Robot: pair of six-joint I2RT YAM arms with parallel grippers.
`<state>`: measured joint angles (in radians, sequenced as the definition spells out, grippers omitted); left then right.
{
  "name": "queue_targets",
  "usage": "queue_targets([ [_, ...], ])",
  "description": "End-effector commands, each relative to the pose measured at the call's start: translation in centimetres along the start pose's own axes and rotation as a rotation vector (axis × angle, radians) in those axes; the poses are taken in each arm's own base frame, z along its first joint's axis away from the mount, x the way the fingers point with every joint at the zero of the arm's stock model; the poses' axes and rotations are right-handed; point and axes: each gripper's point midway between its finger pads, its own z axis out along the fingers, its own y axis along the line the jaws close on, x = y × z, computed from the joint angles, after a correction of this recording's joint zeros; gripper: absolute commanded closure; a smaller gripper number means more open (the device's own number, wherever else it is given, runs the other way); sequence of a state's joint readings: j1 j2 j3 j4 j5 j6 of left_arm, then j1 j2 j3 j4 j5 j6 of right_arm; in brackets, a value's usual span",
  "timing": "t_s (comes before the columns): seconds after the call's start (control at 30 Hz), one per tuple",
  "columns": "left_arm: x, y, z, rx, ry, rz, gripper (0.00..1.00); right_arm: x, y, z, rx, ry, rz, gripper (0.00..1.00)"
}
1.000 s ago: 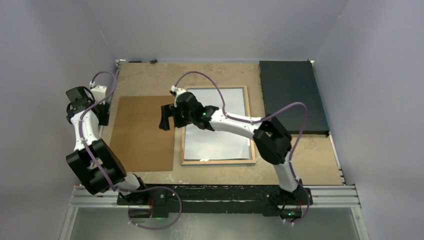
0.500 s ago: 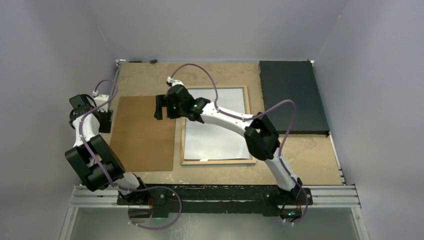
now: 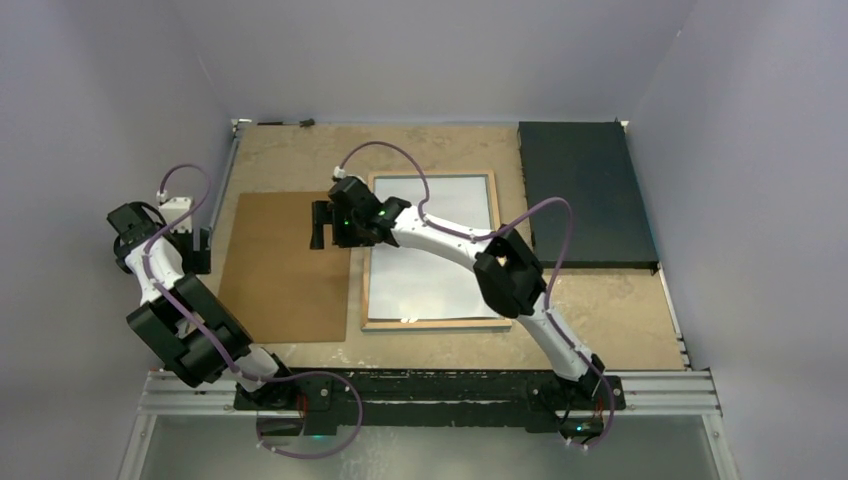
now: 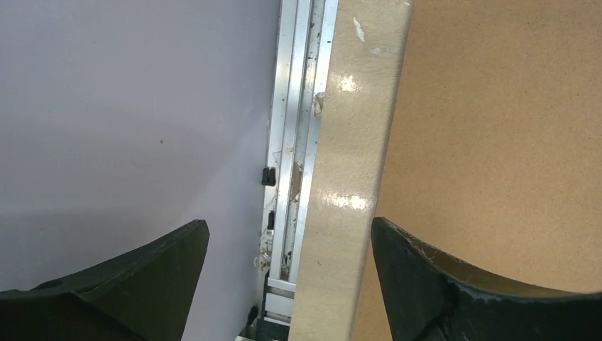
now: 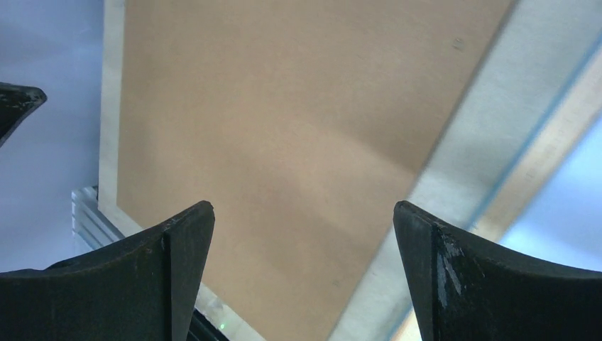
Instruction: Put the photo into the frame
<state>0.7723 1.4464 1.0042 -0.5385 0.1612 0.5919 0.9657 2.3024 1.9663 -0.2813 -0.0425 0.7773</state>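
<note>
Top external: photo (image 3: 440, 285) lies white back up within tan-rimmed frame (image 3: 440, 323).

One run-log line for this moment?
right gripper open over backing board | left gripper open at table left edge | photo white side up in frame

Robot lab: plain walled enclosure (image 3: 430, 55), aluminium-railed table (image 3: 620, 320).

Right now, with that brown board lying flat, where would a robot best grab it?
Probably its left long edge, from the left. The brown board is thin and lies flat, so only an edge can be pinched; its right edge runs close beside the frame, while the left has bare table alongside, near the open left gripper.
</note>
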Motion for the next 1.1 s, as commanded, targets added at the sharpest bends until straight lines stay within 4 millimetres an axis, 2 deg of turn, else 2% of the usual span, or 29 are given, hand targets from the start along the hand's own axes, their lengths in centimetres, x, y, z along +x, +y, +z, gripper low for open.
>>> queue_targets([
  [0.0, -0.5, 0.5, 0.0, -0.013, -0.037, 0.028, 0.19, 1.7, 4.2, -0.5, 0.057, -0.027, -0.132, 0.01],
  [0.1, 1.3, -0.1, 1.2, 0.000, 0.013, 0.031, 0.36, 3.0, 3.5, 0.4, 0.090, -0.004, -0.139, 0.02],
  [0.2, 3.1, -0.7, 2.5, -0.008, 0.055, 0.040, 0.57, 3.9, 2.5, 1.0, 0.115, 0.013, -0.114, 0.02],
  [0.27, 4.1, -1.5, 3.3, -0.002, 0.079, 0.048, 0.65, 4.3, 2.0, 1.3, 0.130, 0.016, -0.096, 0.01],
  [0.4, 5.4, -3.5, 4.3, 0.006, 0.103, 0.074, 0.67, 4.7, 1.4, 1.5, 0.155, 0.006, -0.064, 0.01],
  [0.53, 5.3, -4.5, 4.8, -0.004, 0.106, 0.092, 0.67, 5.2, 0.8, 1.7, 0.171, 0.005, -0.042, 0.01],
  [0.7, 4.7, -4.4, 5.1, -0.016, 0.099, 0.083, 0.68, 5.5, -0.4, 2.0, 0.225, 0.003, -0.035, 0.02],
  [0.9, 3.8, -3.7, 5.0, -0.035, 0.088, 0.081, 0.69, 4.8, -1.1, 1.5, 0.278, -0.029, -0.034, 0.01],
  [1.07, 2.9, -3.2, 4.8, -0.045, 0.073, 0.069, 0.69, 6.1, -2.3, 2.0, 0.316, 0.017, -0.034, 0.01],
])
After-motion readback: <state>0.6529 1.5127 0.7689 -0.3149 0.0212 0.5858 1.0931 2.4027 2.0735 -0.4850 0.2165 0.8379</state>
